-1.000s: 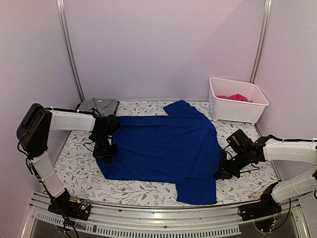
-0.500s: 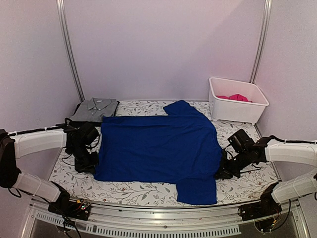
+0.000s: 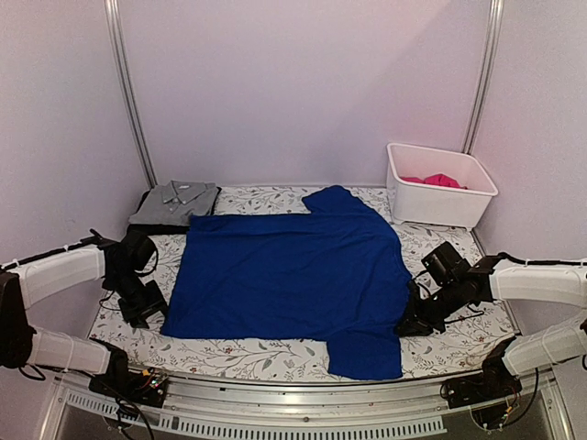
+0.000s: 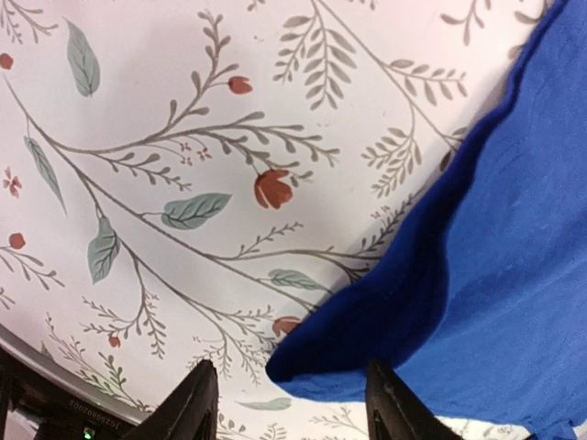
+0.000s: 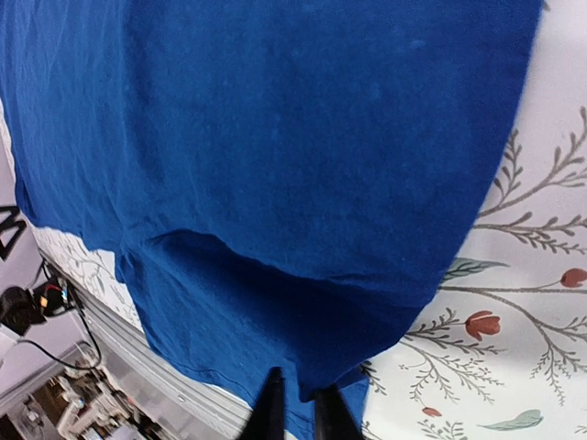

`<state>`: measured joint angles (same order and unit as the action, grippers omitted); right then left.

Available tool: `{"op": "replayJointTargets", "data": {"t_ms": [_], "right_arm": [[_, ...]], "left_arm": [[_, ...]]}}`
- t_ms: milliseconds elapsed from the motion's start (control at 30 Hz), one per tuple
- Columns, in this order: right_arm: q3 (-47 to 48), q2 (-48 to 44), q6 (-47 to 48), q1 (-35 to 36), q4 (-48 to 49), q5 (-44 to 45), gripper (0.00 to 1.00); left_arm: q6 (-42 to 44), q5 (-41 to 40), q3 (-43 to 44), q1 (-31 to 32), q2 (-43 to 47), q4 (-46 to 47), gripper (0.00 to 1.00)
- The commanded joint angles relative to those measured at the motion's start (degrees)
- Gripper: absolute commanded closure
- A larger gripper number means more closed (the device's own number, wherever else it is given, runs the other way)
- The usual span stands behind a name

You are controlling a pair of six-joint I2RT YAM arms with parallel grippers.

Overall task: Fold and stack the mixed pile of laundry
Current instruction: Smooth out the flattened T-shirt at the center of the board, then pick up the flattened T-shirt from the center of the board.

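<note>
Spreading stage of the fold. The blue garment (image 3: 293, 275) lies flat across the middle of the floral table covering (image 3: 275, 353), one sleeve toward the near edge. The left gripper (image 3: 149, 310) sits at its near left corner with fingers apart, the corner lying loose between them. The right gripper (image 3: 410, 323), fingers almost together, is at the near right shoulder. A folded grey shirt (image 3: 174, 202) rests at the far left; a pink garment (image 3: 438, 180) waits in the white bin (image 3: 404, 206). The next move probably calls for fresh grips on one side to start folding.
</note>
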<state>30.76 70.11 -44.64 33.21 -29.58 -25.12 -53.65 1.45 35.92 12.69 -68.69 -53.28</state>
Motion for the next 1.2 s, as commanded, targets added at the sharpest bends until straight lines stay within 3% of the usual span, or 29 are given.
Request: {"op": "replayJointTargets", "data": {"t_ms": [0, 200, 333, 567, 733, 933, 1033, 1167], "right_arm": [[-1.1, 0.4, 0.1, -0.3, 0.3, -2.6, 0.74], [-3.4, -1.5, -1.8, -0.3, 0.5, -4.5, 0.49], [-4.9, -2.3, -3.0, -0.3, 1.0, -6.0, 0.48], [-6.1, 0.8, -2.0, 0.6, 5.0, -8.7, 0.49], [-5.9, 5.3, -0.5, 1.3, 7.1, -9.2, 0.64], [-5.4, 5.4, 0.1, 1.2, 6.1, -8.8, 0.99], [-5.1, 4.0, 0.2, 1.2, 5.1, -8.3, 1.00], [-4.0, 1.9, 0.6, 1.3, 4.1, -7.8, 1.00]], "left_arm": [[-0.6, 4.6, -0.7, -0.6, 3.1, -0.8, 0.44], [-3.1, 9.4, -2.0, -0.5, 7.0, -2.4, 0.39], [-5.1, 8.5, -2.2, -0.6, 10.2, -3.2, 0.27], [-7.1, 12.1, -5.4, -0.5, 10.8, -2.4, 0.27], [-7.8, 11.6, -6.2, -0.4, 10.5, -1.4, 0.30], [-8.4, 10.1, -7.2, -0.5, 6.6, 1.1, 0.44], [-8.7, 9.9, -8.6, -0.5, 5.0, 3.3, 0.50], [-8.7, 10.5, -9.9, -0.5, 4.4, 5.0, 0.68]]}}
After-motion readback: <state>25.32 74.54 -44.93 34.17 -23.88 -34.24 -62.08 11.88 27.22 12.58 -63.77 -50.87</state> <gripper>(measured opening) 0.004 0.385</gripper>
